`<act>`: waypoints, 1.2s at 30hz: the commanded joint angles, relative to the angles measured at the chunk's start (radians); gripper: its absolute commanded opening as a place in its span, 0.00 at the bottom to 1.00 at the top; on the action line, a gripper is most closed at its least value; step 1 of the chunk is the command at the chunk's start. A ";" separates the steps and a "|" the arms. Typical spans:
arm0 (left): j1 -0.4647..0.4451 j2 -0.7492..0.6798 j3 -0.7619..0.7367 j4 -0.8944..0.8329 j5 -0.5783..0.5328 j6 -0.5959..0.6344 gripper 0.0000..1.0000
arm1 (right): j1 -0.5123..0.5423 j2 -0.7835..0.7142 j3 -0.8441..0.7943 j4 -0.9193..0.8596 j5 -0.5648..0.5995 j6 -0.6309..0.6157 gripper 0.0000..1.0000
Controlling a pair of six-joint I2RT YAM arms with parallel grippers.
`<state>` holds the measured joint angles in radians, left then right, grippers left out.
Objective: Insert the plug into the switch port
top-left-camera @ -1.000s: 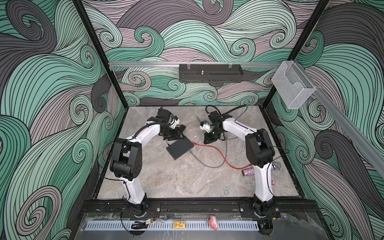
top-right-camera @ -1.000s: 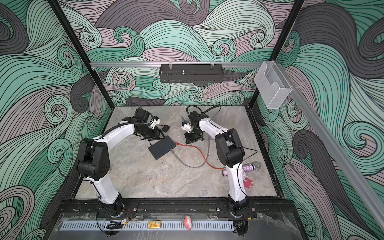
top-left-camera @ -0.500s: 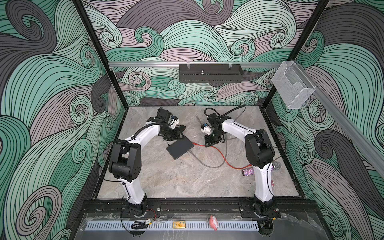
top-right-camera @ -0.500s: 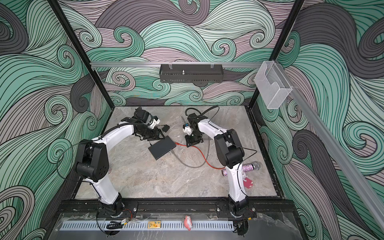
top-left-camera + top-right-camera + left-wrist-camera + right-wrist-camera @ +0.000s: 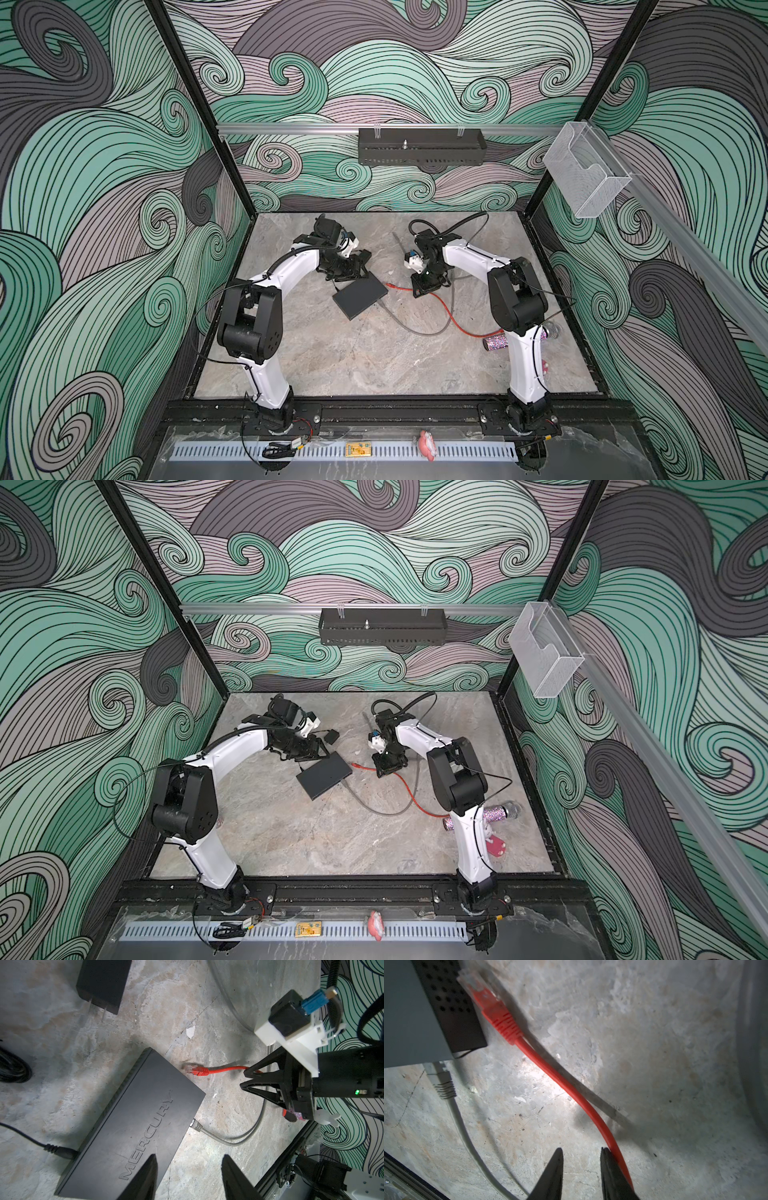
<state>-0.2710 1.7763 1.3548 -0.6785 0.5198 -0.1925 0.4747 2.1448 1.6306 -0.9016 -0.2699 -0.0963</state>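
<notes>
I see the red plug [image 5: 492,1009] lying just beside the switch [image 5: 135,1126]. The left gripper [image 5: 188,1176] and right gripper [image 5: 580,1169] both have their fingers apart, gripping nothing.

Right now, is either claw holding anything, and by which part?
Nothing. The left gripper and right gripper gape empty; the red cable passes outside one finger.

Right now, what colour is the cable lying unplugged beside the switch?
Red; the cable shows best in the right wrist view.

Left arm [image 5: 291,270] and right arm [image 5: 471,259]: white links, black joints, thin black cables. Left gripper [image 5: 189,1156]: black, pointed.
</notes>
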 commanded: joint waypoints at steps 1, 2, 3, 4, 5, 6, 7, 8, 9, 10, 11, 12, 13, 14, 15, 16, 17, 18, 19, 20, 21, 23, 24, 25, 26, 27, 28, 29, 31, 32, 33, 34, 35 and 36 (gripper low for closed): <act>-0.005 -0.030 -0.005 -0.011 -0.010 0.001 0.53 | 0.001 -0.008 -0.008 -0.019 -0.037 -0.009 0.33; -0.004 -0.028 -0.006 -0.012 -0.010 0.001 0.53 | 0.000 -0.019 -0.006 -0.017 -0.054 -0.010 0.33; -0.004 -0.026 -0.006 -0.010 -0.009 -0.001 0.53 | 0.000 -0.031 -0.005 -0.015 -0.066 -0.008 0.33; -0.004 -0.026 -0.005 -0.010 -0.009 0.000 0.53 | -0.002 -0.041 -0.004 -0.011 -0.073 -0.007 0.33; -0.005 -0.027 -0.005 -0.010 -0.009 -0.001 0.53 | -0.006 -0.054 -0.004 -0.007 -0.075 -0.006 0.33; -0.004 -0.028 -0.006 -0.012 -0.010 0.001 0.53 | -0.010 -0.069 -0.003 0.000 -0.075 -0.006 0.33; -0.005 -0.030 -0.007 -0.011 -0.010 0.001 0.53 | -0.015 -0.082 -0.007 0.009 -0.067 -0.002 0.33; -0.005 -0.034 -0.009 -0.009 -0.014 0.002 0.53 | -0.021 -0.096 -0.010 0.020 -0.059 0.001 0.33; -0.004 -0.038 -0.010 -0.008 -0.018 0.004 0.53 | -0.029 -0.109 -0.016 0.035 -0.053 0.006 0.34; -0.004 -0.038 -0.012 -0.009 -0.018 0.004 0.53 | -0.036 -0.116 -0.022 0.049 -0.050 0.009 0.34; -0.004 -0.038 -0.011 -0.008 -0.019 0.005 0.53 | -0.044 -0.121 -0.026 0.061 -0.041 0.013 0.35; -0.004 -0.037 -0.010 -0.008 -0.019 0.005 0.53 | -0.049 -0.115 -0.026 0.062 -0.026 0.013 0.35; -0.004 -0.036 -0.009 -0.007 -0.018 0.002 0.53 | -0.052 -0.108 -0.026 0.062 -0.012 0.009 0.35; -0.004 -0.033 -0.009 -0.008 -0.018 0.003 0.53 | -0.057 -0.097 -0.027 0.059 0.001 0.005 0.35; -0.004 -0.032 -0.007 -0.009 -0.018 0.002 0.53 | -0.060 -0.088 -0.028 0.056 0.006 0.004 0.35; -0.005 -0.032 -0.008 -0.008 -0.018 0.003 0.53 | -0.064 -0.081 -0.032 0.055 0.002 0.001 0.35; -0.004 -0.032 -0.006 -0.009 -0.018 0.004 0.53 | -0.069 -0.073 -0.037 0.055 -0.005 0.002 0.36; -0.004 -0.031 -0.006 -0.009 -0.018 0.004 0.53 | -0.072 -0.068 -0.042 0.056 -0.005 0.003 0.36; -0.004 -0.030 -0.005 -0.009 -0.018 0.005 0.53 | -0.074 -0.062 -0.046 0.055 -0.002 0.002 0.36; -0.005 -0.030 -0.006 -0.009 -0.018 0.004 0.53 | -0.076 -0.056 -0.048 0.055 0.001 0.001 0.36; -0.004 -0.028 -0.006 -0.008 -0.019 0.004 0.53 | -0.079 -0.051 -0.051 0.055 0.004 0.001 0.36; -0.005 -0.026 -0.004 -0.009 -0.018 0.004 0.53 | -0.085 -0.043 -0.053 0.056 -0.014 0.000 0.36; -0.004 -0.027 -0.004 -0.008 -0.018 0.003 0.53 | -0.089 -0.039 -0.055 0.053 -0.033 0.000 0.36; -0.004 -0.026 -0.003 -0.010 -0.019 0.005 0.53 | -0.090 -0.036 -0.055 0.053 -0.052 0.000 0.36; -0.004 -0.026 -0.003 -0.009 -0.018 0.003 0.53 | -0.089 -0.029 -0.052 0.047 -0.076 0.000 0.36; -0.005 -0.026 -0.001 -0.010 -0.019 0.002 0.53 | -0.089 -0.020 -0.044 0.036 -0.094 -0.003 0.36; -0.004 -0.026 -0.001 -0.010 -0.018 0.002 0.53 | -0.088 -0.010 -0.040 0.028 -0.106 -0.003 0.36; -0.005 -0.023 0.000 -0.010 -0.018 0.001 0.53 | -0.086 -0.001 -0.038 0.025 -0.116 -0.006 0.36; -0.005 -0.023 0.001 -0.010 -0.017 0.001 0.53 | -0.085 0.012 -0.042 0.023 -0.137 -0.008 0.35; -0.005 -0.023 0.002 -0.010 -0.017 0.001 0.53 | -0.085 0.017 -0.044 0.023 -0.148 -0.008 0.35; -0.005 -0.022 0.002 -0.011 -0.017 0.002 0.53 | -0.085 0.022 -0.044 0.025 -0.163 -0.007 0.35; -0.004 -0.023 0.002 -0.011 -0.017 0.001 0.53 | -0.085 0.024 -0.043 0.024 -0.175 -0.005 0.34; -0.004 -0.023 0.002 -0.010 -0.016 0.001 0.53 | -0.081 0.030 -0.041 0.025 -0.181 -0.005 0.34; -0.005 -0.024 0.001 -0.010 -0.017 0.001 0.53 | -0.081 0.031 -0.037 0.024 -0.182 -0.003 0.33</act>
<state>-0.2710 1.7760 1.3502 -0.6781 0.5056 -0.1925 0.3904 2.1586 1.5818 -0.8528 -0.4065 -0.0963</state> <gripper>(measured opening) 0.529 0.331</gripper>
